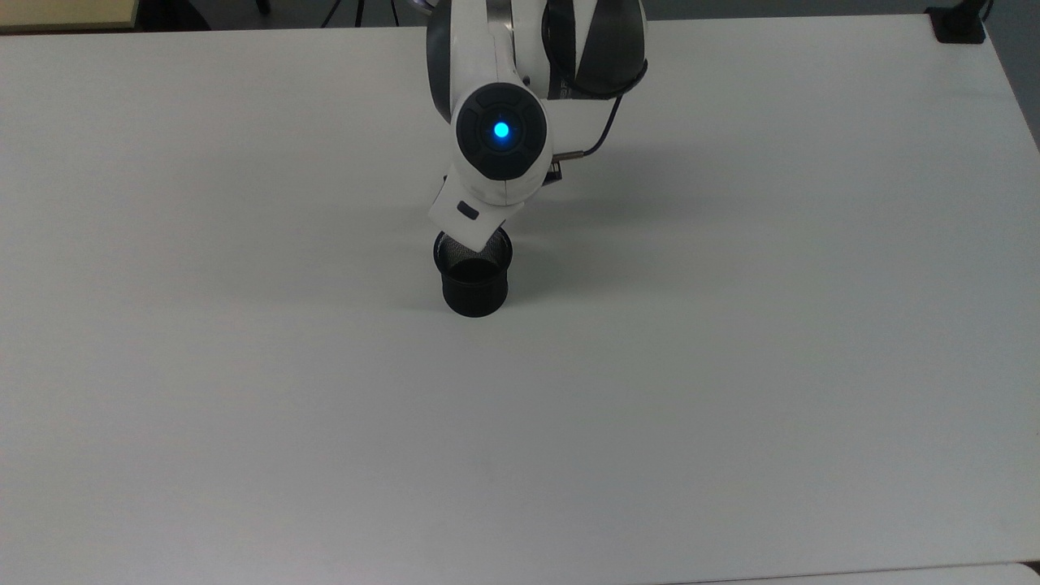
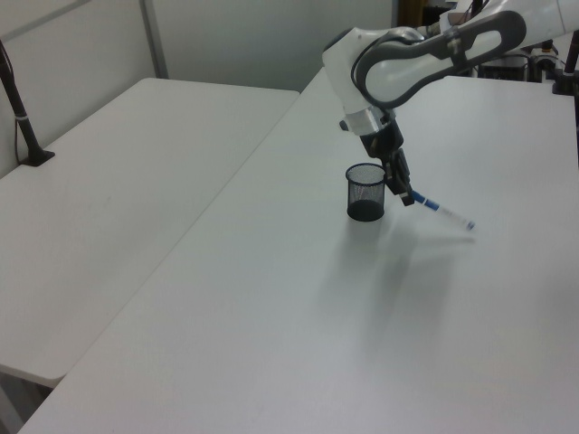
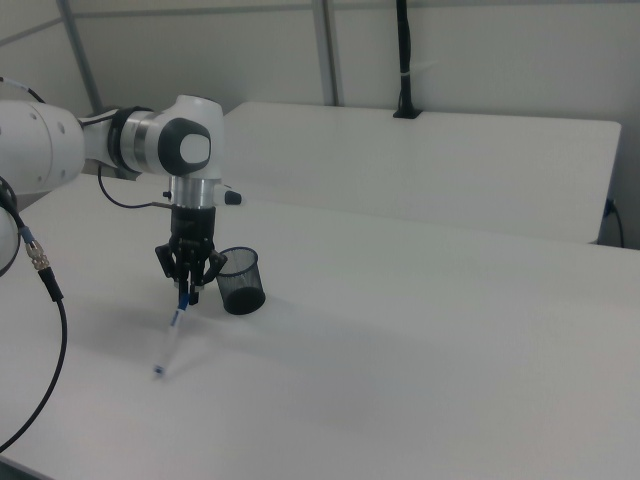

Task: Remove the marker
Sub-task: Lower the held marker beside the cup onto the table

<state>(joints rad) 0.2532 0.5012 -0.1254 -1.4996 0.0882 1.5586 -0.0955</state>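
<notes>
The marker [image 2: 441,210] is a slim white pen with blue near its held end, and my gripper [image 2: 400,185] is shut on that end. It slants down and away from the fingers, outside the black mesh cup [image 2: 365,192], on the left view's right. In the right view the gripper [image 3: 187,285] hangs just left of the cup [image 3: 240,280], and the marker [image 3: 171,335] points down to the table near the front; I cannot tell whether its tip touches. In the top view the arm's wrist [image 1: 500,142] covers the far rim of the cup [image 1: 474,286].
A second white table [image 2: 118,181] adjoins on the left view's left, with a black post [image 2: 16,95] clamped to it. A black cable [image 3: 42,270] hangs at the right view's left edge. A black clamp [image 1: 959,24] sits at the top view's upper right corner.
</notes>
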